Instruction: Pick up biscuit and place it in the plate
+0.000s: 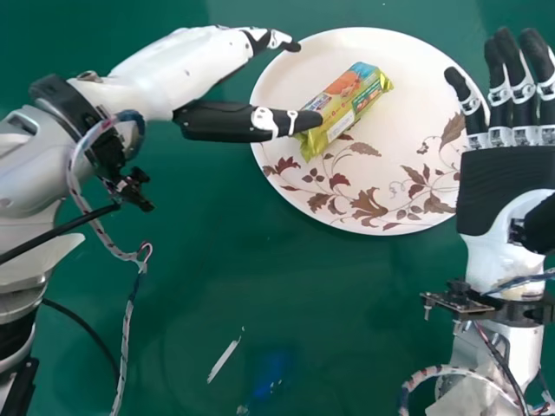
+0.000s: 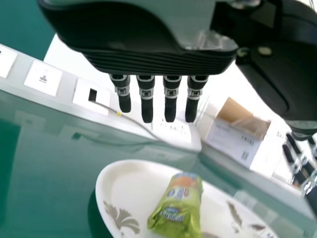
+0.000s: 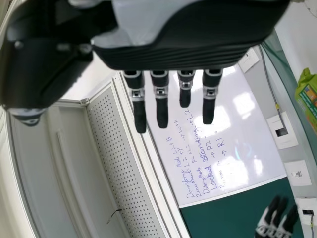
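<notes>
My left hand (image 1: 227,121) is at the plate's left edge in the head view, fingers straight, one dark finger reaching over the rim to the biscuit packet's lower left end. The green and yellow biscuit packet (image 1: 347,104) lies on the white, leaf-patterned plate (image 1: 295,78). In the left wrist view, my left hand (image 2: 146,101) has its fingers extended, with the packet (image 2: 179,206) on the plate (image 2: 111,186) beyond. My right hand (image 1: 507,173) is open at the plate's right edge; the right wrist view shows this hand (image 3: 162,106) with straight fingers and the packet (image 3: 308,96) at the side.
The green table (image 1: 286,303) carries a small white scrap (image 1: 224,361) in front of the plate. An open cardboard box (image 2: 235,134) and white socket panels (image 2: 43,78) stand beyond the plate. A written whiteboard (image 3: 223,139) is in the right wrist view.
</notes>
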